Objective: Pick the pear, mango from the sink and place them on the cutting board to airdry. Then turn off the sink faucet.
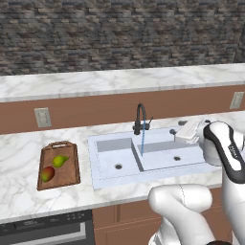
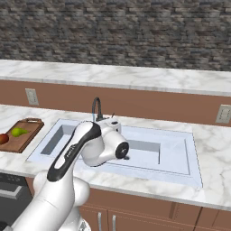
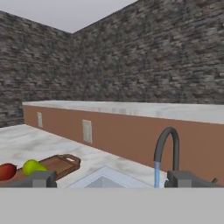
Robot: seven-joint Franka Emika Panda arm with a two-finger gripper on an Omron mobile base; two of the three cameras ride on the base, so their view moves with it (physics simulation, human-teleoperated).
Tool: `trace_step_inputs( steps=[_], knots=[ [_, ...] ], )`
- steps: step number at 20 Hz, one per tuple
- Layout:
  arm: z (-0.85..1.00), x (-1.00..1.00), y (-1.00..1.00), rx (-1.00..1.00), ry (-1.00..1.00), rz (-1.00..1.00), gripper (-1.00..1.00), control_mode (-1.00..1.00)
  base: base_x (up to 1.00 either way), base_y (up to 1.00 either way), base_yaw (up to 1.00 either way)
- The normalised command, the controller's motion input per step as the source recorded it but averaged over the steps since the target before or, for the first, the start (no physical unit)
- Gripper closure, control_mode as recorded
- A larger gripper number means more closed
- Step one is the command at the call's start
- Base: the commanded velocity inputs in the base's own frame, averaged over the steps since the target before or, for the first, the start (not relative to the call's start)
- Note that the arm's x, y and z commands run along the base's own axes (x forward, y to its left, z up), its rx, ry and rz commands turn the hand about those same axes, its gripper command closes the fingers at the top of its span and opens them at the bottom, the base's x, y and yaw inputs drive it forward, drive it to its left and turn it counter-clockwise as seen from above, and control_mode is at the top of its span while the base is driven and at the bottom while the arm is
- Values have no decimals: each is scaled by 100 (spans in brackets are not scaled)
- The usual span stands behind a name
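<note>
Simulated kitchen: marble counter (image 1: 28,143), white sink (image 1: 107,165), stone-brick wall (image 1: 119,33).

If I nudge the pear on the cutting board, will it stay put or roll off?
The pear is rounded with a tapered end, so it would probably roll in a curve rather than straight. The cutting board has a raised rim that should likely stop it. The mango lies close by and might get bumped.
</note>
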Motion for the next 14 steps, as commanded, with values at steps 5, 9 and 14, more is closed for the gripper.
trace_step_inputs(
  steps=[5,9,14],
  knots=[
    [-5,22,-3,0,0,0,-100,-100,0,0,0],
    [-9,29,0,0,0,0,-100,-100,0,0,0],
    [-13,21,0,0,0,0,-100,-100,0,0,0]
  ],
)
